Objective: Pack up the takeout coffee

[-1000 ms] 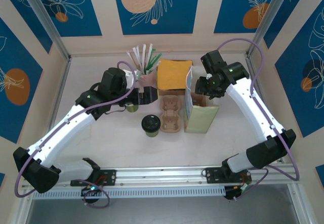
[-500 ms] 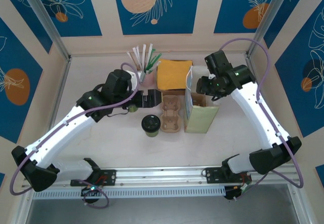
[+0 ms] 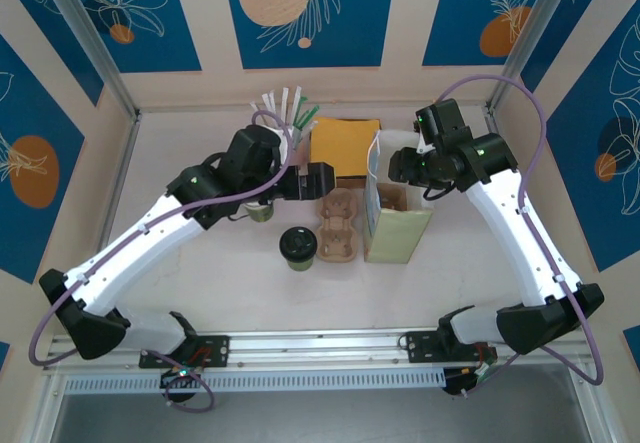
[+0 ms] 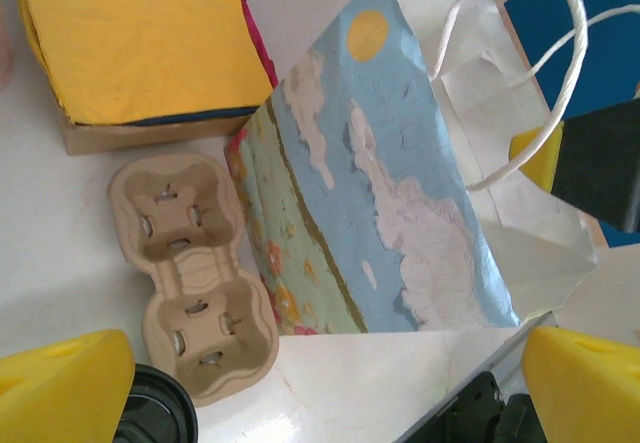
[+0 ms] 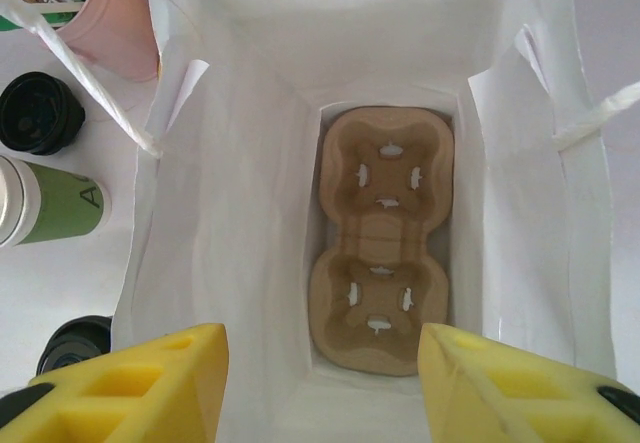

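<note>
Left fingers [image 3: 318, 177]: spread wide and empty, hovering above the desk [image 3: 420, 283] between the napkins [image 3: 345, 148] and the loose carrier [image 3: 338, 225], close to the bag's painted side.
Right fingers [image 3: 399, 167]: apart with nothing seen clamped, poised over the bag [image 3: 397, 225] at its open mouth, probably to steady it for loading.
Coffee [image 3: 297, 246]: the black-lidded green cup stands upright on the desk, just left of the loose carrier. It is untouched and sits nearer the arm bases than the left fingers.
Loose carrier: lying flat beside the bag's base, both wells empty.
Bag: upright, handles raised, mouth open. A second carrier [image 5: 380, 238] lies flat on its floor with empty wells, apparently waiting for the cup.
Around: the napkins sit in a box behind the loose carrier. A pink cup [image 5: 110, 23] of straws and a lidless cup [image 3: 262, 212] stand by the left arm.
Step, as judged: the coffee is not yet packed. The open left fingers look best placed to fetch it, but they must come back toward the cup first.
</note>
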`<state>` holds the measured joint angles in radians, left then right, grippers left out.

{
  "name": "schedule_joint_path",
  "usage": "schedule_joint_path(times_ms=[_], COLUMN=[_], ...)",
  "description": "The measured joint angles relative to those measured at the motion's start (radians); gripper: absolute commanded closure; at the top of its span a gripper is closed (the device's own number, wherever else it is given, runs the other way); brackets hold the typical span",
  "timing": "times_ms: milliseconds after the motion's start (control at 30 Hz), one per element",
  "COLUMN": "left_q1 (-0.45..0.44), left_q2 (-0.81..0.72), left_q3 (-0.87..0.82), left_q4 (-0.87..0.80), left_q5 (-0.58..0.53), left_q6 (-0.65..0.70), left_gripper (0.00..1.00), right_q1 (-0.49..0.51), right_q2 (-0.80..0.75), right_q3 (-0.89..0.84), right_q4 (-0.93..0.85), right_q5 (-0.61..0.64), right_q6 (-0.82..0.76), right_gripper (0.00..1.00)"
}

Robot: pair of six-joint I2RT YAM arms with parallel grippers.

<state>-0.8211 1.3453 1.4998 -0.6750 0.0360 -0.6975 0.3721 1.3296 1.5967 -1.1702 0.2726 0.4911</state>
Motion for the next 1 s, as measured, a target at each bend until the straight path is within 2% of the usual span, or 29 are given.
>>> schedule_joint_path(times_ms=[400,633,767,1000], left_q1=[0.000,0.000,-0.002,-0.025], left_q2=[0.116,0.155,0.171,0.214], left_q3=[0.151,0.186,0.206,0.261], left_q4=[-0.052,-0.074,-0.078,-0.074], left_q5=[-0.021,0.032,0.042,0.045], left_q6=[0.046,0.079,0.079,0.079], left_gripper=[0.05,0.08,0.10,0.16], right_q1=[-0.032,-0.041,-0.047,-0.113], right_q2=[0.000,-0.003,-0.034,-0.108], right_q3=[0.051,0.061,0.065,0.082], right_q4=[-0.004,-0.048,-0.072,-0.103], right_q5=[-0.030,-0.029,-0.026,-0.035], right_q6=[-0.015,-0.003,-0.001,-0.020], right_gripper=[0.46,0.47,0.46,0.46])
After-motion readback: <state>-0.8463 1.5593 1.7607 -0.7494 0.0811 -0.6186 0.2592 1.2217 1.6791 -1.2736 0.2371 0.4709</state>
